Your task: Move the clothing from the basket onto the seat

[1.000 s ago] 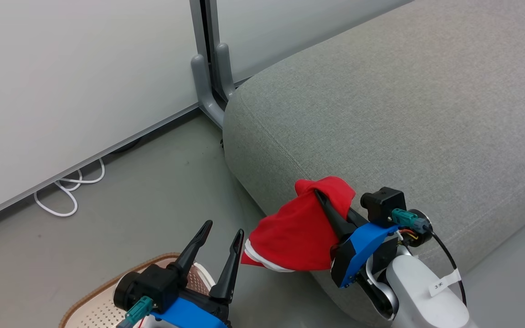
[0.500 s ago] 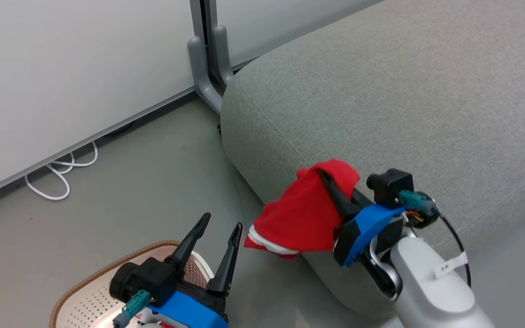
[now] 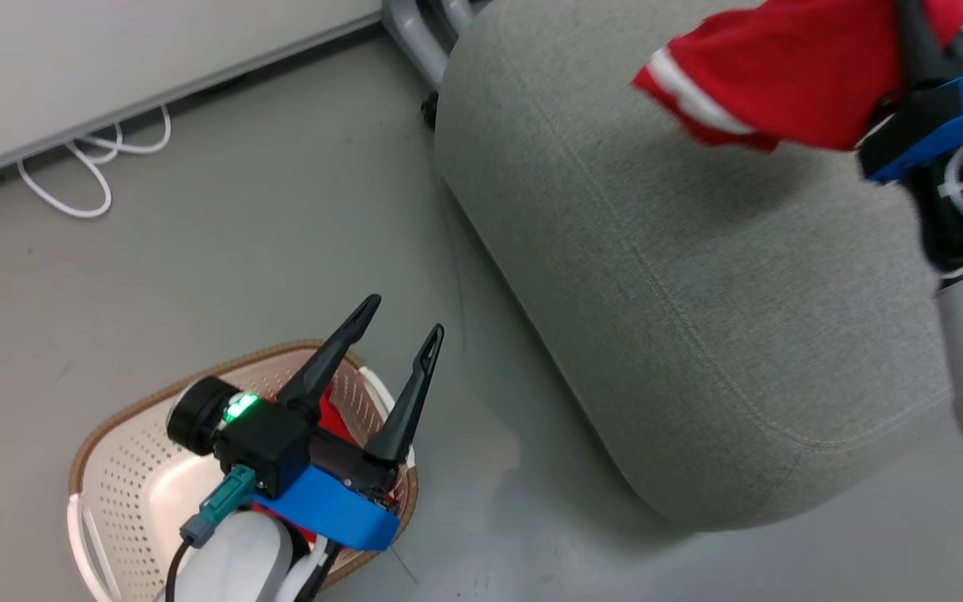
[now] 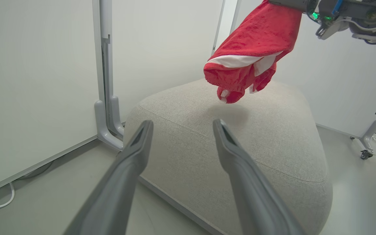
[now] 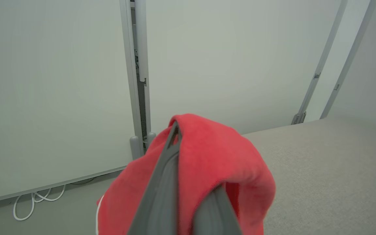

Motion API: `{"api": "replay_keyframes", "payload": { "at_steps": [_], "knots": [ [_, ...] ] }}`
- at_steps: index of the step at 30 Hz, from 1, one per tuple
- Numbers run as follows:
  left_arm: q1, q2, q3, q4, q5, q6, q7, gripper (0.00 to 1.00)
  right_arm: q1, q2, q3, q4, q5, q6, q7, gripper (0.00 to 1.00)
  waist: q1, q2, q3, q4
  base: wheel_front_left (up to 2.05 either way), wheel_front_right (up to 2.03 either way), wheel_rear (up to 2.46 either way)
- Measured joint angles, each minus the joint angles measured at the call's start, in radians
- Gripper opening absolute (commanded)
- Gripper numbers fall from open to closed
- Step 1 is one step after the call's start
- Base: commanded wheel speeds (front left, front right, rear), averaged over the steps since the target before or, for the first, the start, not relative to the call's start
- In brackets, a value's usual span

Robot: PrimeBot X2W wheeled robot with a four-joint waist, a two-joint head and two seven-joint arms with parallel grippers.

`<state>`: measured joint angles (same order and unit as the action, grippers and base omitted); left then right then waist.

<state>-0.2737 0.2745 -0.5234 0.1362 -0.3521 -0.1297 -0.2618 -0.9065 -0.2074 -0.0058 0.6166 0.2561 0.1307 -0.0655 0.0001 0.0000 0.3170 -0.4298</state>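
We're holding 1 red piece of clothing [image 3: 782, 75] above the seat [image 3: 699, 293], not yet down, w/ right end effector [image 5: 176, 133] pinching it. More red is lying in the basket [image 3: 139, 393]; left end effector [image 3: 406, 315] is hovering over it, spread & empty.

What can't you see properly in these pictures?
- Head view: how much red clothing lies in the basket. The left gripper and its arm cover it, and the bottom edge cuts the basket.
- Right wrist view: one fingertip of the right gripper, buried under the held garment.
- Head view: that gripper's fingertips, cut by the top edge and blurred.
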Motion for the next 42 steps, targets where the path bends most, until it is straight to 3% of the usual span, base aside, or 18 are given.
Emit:
{"api": "replay_keyframes", "payload": {
  "at_steps": [6,12,20,27,28,29,30,31,42],
  "knots": [
    [-0.099,0.034,-0.037,-0.037,0.018,0.0,0.0,1.0,-0.095,-0.115,-0.175,0.058,-0.01,0.0,-0.026,0.0,0.0001,0.0,0.132,0.051,0.0,0.0,0.0],
    [-0.144,0.043,-0.024,-0.095,0.041,0.0,0.0,1.0,-0.104,-0.169,-0.321,0.137,-0.039,0.0,-0.086,0.0,0.0001,0.0,0.257,0.113,0.0,0.0,0.0],
    [-0.158,0.049,-0.019,-0.133,0.063,0.0,0.0,1.0,-0.098,-0.155,-0.436,0.262,-0.113,0.0,-0.166,0.0,0.0002,0.0,0.366,0.195,0.0,0.0,0.0],
    [-0.16,0.036,-0.017,-0.132,0.065,0.0,0.0,1.0,-0.102,-0.143,-0.449,0.325,-0.16,0.0,-0.186,0.0,0.0001,0.0,0.374,0.228,0.0,0.0,0.0],
    [-0.16,0.033,-0.017,-0.131,0.065,0.0,0.0,1.0,-0.104,-0.145,-0.449,0.332,-0.162,0.0,-0.187,0.22,0.0001,0.0,0.371,0.228,0.0,0.0,0.0],
    [-0.16,0.031,-0.016,-0.13,0.064,0.0,0.0,1.0,-0.106,-0.145,-0.449,0.341,-0.166,0.0,-0.187,0.79,0.0001,0.0,0.368,0.229,0.0,0.0,0.0],
    [-0.16,0.029,-0.016,-0.128,0.064,0.0,0.0,1.0,-0.107,-0.145,-0.447,0.347,-0.169,0.0,-0.187,0.79,0.0001,0.0,0.364,0.229,0.0,0.0,0.0],
    [-0.16,0.028,-0.016,-0.125,0.063,0.0,0.0,1.0,-0.108,-0.146,-0.446,0.353,-0.173,0.0,-0.188,1.0,0.0001,0.0,0.361,0.229,0.0,0.0,0.0],
    [-0.16,0.0,-0.02,-0.101,0.045,0.0,0.0,1.0,-0.093,-0.159,-0.426,0.39,-0.185,0.0,-0.194,1.0,0.0001,0.0,0.296,0.235,0.0,0.0,0.0]
  ]
}}
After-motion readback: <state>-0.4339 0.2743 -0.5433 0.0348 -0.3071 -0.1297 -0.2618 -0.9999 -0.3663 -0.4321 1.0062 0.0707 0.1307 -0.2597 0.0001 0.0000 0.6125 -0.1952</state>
